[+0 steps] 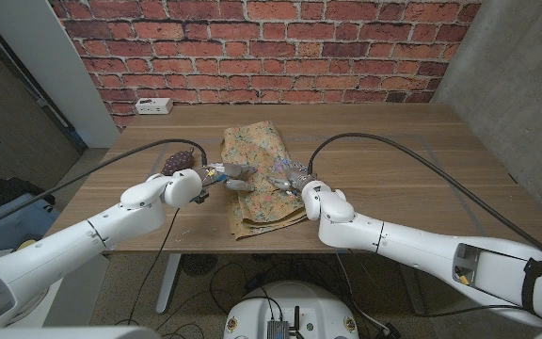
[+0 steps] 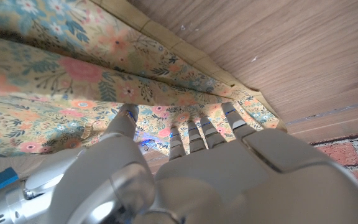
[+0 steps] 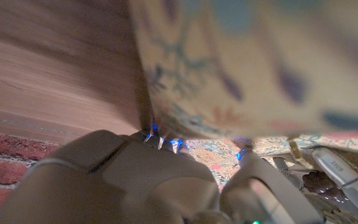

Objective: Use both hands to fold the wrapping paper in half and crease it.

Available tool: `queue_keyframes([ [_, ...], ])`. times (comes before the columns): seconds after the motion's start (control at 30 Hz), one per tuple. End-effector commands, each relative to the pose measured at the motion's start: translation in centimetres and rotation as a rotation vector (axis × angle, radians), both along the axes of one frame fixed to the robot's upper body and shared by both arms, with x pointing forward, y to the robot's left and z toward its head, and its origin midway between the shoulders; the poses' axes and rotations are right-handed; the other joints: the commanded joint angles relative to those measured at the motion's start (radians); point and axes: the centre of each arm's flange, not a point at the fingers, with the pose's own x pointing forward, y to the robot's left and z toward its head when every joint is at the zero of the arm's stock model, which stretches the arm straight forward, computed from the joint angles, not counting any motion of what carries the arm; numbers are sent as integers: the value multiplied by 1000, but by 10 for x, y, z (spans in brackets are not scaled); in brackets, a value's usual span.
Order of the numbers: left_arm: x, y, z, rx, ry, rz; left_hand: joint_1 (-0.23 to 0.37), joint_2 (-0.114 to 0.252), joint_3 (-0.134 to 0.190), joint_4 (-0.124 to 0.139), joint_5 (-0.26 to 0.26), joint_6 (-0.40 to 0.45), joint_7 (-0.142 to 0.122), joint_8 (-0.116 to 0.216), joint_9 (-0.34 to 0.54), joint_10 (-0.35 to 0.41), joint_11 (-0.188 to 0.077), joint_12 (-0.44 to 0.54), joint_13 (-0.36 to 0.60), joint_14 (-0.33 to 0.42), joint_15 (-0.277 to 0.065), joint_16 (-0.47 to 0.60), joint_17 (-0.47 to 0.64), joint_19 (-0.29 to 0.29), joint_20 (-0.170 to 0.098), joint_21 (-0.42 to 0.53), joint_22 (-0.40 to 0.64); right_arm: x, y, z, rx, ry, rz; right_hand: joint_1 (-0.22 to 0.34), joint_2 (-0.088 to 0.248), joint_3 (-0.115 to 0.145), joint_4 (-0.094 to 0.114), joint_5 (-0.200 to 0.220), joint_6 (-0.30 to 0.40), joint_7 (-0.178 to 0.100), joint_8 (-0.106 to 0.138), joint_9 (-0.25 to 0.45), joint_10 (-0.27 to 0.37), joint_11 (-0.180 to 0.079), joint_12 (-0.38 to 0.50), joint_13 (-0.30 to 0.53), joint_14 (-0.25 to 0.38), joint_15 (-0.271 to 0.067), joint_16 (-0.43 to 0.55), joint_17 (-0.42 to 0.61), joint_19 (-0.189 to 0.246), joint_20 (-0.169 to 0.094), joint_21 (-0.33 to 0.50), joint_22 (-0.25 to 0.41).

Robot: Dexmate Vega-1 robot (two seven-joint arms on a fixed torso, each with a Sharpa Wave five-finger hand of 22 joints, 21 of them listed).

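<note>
L hand [image 1: 196,181] open under wrapping paper [image 1: 257,151] L edge | R hand [image 1: 299,181] open under R edge, paper betw. both

One sheet of wrapping paper [image 1: 257,179], one table [image 1: 393,141], one power strip [image 1: 153,105].

White glossy arms [image 1: 92,231], black cables [image 1: 398,155], grey fingers [image 2: 194,134].

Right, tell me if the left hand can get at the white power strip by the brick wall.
Probably not right now. The left hand is busy with the wrapping paper, fingers under a lifted fold. The power strip lies apart at the table's far edge with bare wood between, but reaching means leaving the paper.
</note>
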Motion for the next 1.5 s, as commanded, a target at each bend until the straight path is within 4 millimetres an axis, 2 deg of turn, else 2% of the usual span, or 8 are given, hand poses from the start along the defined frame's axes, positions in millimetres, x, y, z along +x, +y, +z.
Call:
queue_keyframes([
  [0.03,-3,-10,-5,12,11,-36,-3,6,-7,1,-2,-4,-3,5,1,-5,1,8,0,-5,-24,6,-1,12,-1,-3,6,-20,16,54,96,-354,105,35,86,26,-10,0,-170,-11,16,1,-248,-10,8,-4,-277,-11,3,-7,-119,12,15,1],
  [0.2,-5,-16,-9,22,18,-58,-3,6,-9,1,-2,-5,-3,5,1,-4,2,9,0,-4,-25,6,-1,13,-1,-5,6,-16,23,69,115,-392,122,55,80,43,-23,-4,-118,-17,24,-1,-202,-11,16,-5,-235,-8,7,-11,-75,30,23,0],
  [0.3,-6,-17,-10,21,21,-64,-3,6,-10,1,-2,-5,-4,6,1,-3,0,9,0,-4,-24,6,-1,14,-1,-5,6,-12,27,76,115,-405,129,73,75,54,-35,-9,-86,-7,27,-1,-175,-5,18,-5,-206,-4,8,-13,-41,43,28,0],
  [0.5,-8,-18,-12,22,24,-69,-3,6,-11,0,-2,-5,-3,7,1,-2,-2,10,0,-2,-25,6,-1,15,-2,-7,6,-3,31,86,92,-405,122,99,69,68,-56,-17,-37,-9,31,-2,-128,1,24,-6,-164,-5,10,-15,6,53,35,0],
  [0.67,-9,-18,-14,23,26,-70,-2,7,-12,0,-2,-3,-2,8,1,-2,-3,10,0,-1,-25,7,-1,17,-1,-9,6,9,32,90,70,-361,98,107,68,73,-62,-22,-10,5,33,-3,-100,4,28,-5,-147,-13,10,-14,20,58,32,-1],
  [0.73,-9,-18,-14,19,26,-69,-2,7,-12,-1,-2,-3,-1,8,1,-1,-2,11,0,0,-25,7,-1,17,0,-9,6,14,31,90,59,-345,82,110,66,74,-64,-23,3,16,35,-3,-90,13,29,-5,-141,-13,10,-14,25,61,31,-1],
  [1.0,-11,-15,-15,11,24,-62,-2,7,-14,-1,-1,-4,-1,9,1,-1,-1,11,0,1,-26,7,-1,19,1,-12,6,35,24,80,12,-212,5,81,42,54,-47,-34,30,29,31,-4,-43,17,34,-5,-123,2,13,-4,36,76,25,-1],
  [1.5,-9,-14,-15,8,23,-66,-1,8,-17,-2,-1,-6,-1,9,1,-2,-1,11,0,2,-26,6,-1,22,1,-17,6,59,9,45,-48,-23,-91,61,40,48,-32,-34,19,36,15,-3,-79,24,10,-5,-142,1,0,-1,24,73,11,0],
])
